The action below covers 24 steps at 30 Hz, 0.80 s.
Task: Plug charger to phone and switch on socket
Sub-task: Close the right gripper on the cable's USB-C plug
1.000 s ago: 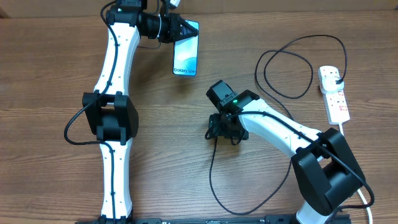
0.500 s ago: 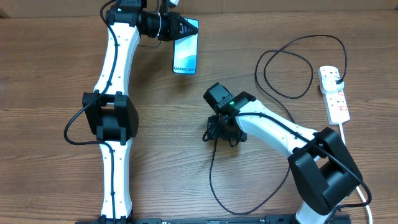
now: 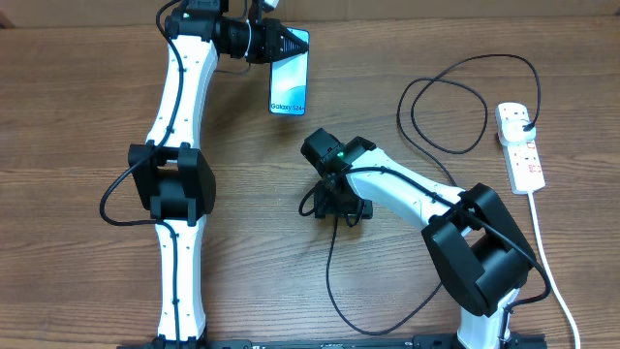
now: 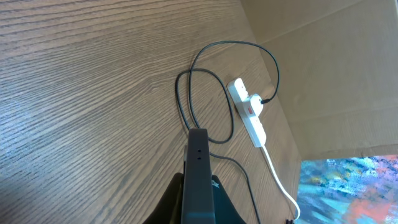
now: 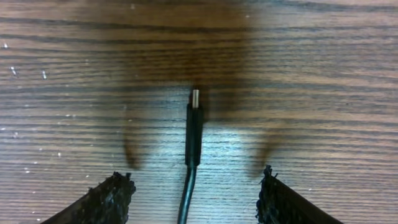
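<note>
The phone (image 3: pixel 290 82), glossy blue with "Galaxy" text, is held at its far end by my left gripper (image 3: pixel 278 44), which is shut on it near the table's back edge. In the left wrist view the phone's dark edge (image 4: pixel 198 168) runs out between the fingers. My right gripper (image 3: pixel 334 206) hovers open at mid-table over the charger's connector tip (image 5: pixel 194 127), which lies on the wood between the two fingertips (image 5: pixel 115 194), touching neither. The black charger cable (image 3: pixel 426 97) loops right to its plug (image 3: pixel 524 117) in the white socket (image 3: pixel 520 147).
The socket's thick white cord (image 3: pixel 547 262) trails down the right side of the table. A loop of charger cable (image 3: pixel 334 291) lies near the front edge beside the right arm's base. A cardboard wall (image 4: pixel 323 56) stands behind the table.
The right arm has swung left and slightly toward the back, carrying its gripper along the cable's end. The left arm and phone have not moved.
</note>
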Tool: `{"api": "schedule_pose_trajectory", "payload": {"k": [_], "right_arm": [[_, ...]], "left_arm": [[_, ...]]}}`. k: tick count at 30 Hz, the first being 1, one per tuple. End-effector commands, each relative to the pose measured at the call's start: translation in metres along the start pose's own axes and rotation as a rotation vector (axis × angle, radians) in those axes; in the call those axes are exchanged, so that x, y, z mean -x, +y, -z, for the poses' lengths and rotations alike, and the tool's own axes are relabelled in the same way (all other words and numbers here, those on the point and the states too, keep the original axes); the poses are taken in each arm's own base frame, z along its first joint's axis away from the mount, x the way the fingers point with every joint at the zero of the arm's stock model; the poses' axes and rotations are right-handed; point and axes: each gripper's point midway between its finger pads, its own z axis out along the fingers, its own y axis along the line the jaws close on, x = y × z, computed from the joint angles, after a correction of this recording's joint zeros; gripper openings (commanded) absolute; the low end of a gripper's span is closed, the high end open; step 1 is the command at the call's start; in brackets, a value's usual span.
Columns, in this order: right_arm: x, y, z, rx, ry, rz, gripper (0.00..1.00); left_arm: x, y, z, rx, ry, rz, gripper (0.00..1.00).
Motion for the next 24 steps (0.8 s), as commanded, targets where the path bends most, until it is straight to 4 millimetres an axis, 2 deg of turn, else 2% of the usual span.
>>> {"api": "schedule_pose_trajectory", "payload": {"k": [1,9,24], "right_arm": [[0.009,0.003,0.004,-0.008,-0.034,-0.008,0.68],[0.010,-0.003,-0.003,-0.048,-0.034,-0.008,0.56],[0.019,0.003,-0.002,-0.031,-0.058,0.006,0.56]], "left_arm": [[0.006,-0.014,0.002,-0.033,-0.010,-0.016,0.05],[0.007,-0.014,0.002,-0.036,-0.014,-0.005,0.04],[0.007,-0.014,0.002,-0.036,-0.015,-0.007,0.04]]}}
